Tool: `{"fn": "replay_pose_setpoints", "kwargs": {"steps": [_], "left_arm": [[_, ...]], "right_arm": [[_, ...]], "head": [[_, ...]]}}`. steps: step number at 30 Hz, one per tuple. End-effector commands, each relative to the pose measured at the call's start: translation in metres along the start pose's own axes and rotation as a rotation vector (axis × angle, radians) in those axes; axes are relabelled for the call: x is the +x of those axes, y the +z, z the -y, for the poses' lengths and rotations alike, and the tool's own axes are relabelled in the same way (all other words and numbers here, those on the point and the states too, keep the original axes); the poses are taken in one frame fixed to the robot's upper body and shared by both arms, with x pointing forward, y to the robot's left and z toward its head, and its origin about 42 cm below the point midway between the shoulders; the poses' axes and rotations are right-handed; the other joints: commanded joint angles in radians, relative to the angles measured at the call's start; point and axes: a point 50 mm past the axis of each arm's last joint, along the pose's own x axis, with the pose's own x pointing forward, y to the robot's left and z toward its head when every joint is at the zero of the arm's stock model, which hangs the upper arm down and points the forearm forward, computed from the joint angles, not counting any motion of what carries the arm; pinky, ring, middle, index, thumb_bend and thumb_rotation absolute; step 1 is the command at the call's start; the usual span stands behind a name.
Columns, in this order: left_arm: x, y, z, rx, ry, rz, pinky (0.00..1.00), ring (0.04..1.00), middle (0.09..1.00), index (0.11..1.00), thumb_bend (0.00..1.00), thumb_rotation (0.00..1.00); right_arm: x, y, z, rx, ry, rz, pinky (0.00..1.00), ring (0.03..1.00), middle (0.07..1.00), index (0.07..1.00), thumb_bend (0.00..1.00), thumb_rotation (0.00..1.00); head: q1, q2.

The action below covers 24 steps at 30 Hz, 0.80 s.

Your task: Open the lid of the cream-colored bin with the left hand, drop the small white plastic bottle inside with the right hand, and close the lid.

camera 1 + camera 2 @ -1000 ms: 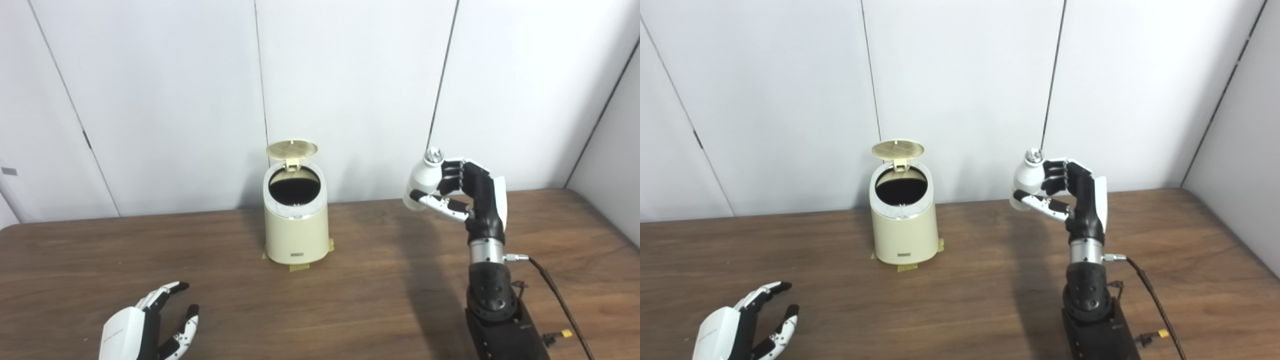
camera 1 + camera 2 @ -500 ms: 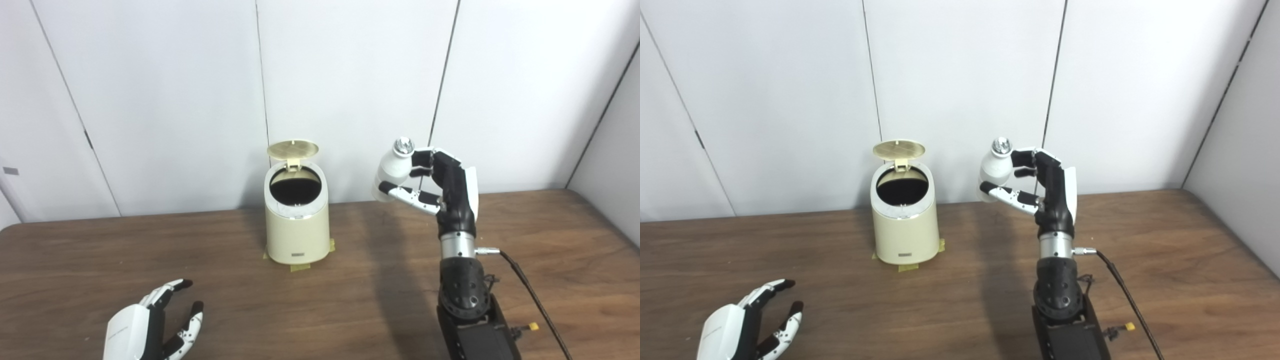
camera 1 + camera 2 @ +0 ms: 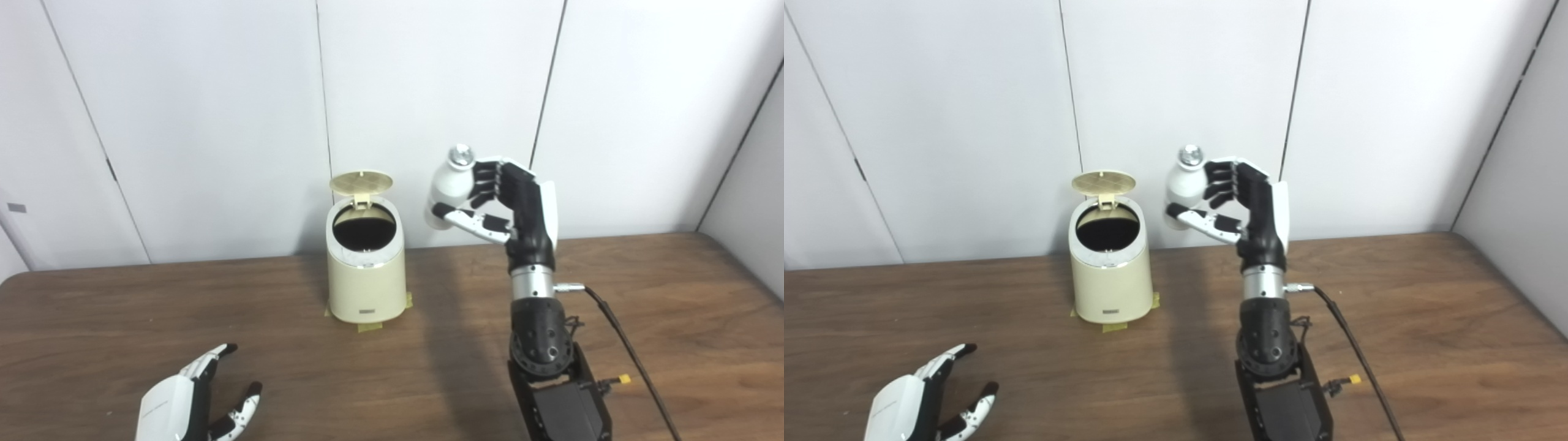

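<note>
Carried leftward and higher, the right hand (image 3: pixel 511 205) grips the bottle (image 3: pixel 449 187) beside, not over, the open bin (image 3: pixel 365 269) near the bench's (image 3: pixel 674 294) back edge; released early, it would miss, left hand (image 3: pixel 190 404) spread.

Bottle (image 3: pixel 448 184) right of bin (image 3: pixel 365 272), above table (image 3: pixel 674 294).
</note>
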Motion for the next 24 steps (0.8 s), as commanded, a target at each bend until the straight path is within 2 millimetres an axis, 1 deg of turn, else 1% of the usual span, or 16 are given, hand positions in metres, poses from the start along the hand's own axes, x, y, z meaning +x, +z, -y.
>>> {"fn": "replay_pose_setpoints", "kwargs": {"steps": [1,7,12,24], "left_arm": [[0.005,0.008,-0.002,0.001,0.002,0.017,0.79,0.874,0.878,0.865,0.54,0.42],[0.005,0.009,0.0,-0.001,0.002,0.017,0.8,0.881,0.884,0.873,0.55,0.43],[0.004,0.012,0.001,-0.003,0.005,0.02,0.8,0.882,0.884,0.874,0.54,0.44],[0.002,0.016,0.001,-0.003,0.01,0.023,0.8,0.884,0.886,0.879,0.53,0.48]], "right_arm": [[0.019,0.022,-0.009,0.036,-0.001,0.126,0.36,0.453,0.475,0.488,0.52,0.0],[0.022,0.017,-0.02,0.046,0.026,0.164,0.35,0.444,0.477,0.493,0.52,0.0],[0.022,0.015,-0.03,0.06,0.041,0.146,0.33,0.428,0.476,0.506,0.52,0.0],[0.018,0.011,-0.055,0.055,0.079,0.114,0.34,0.437,0.479,0.502,0.52,0.0]], "head": [[0.004,0.0],[0.017,-0.001],[0.026,0.0],[0.043,0.002]]}}
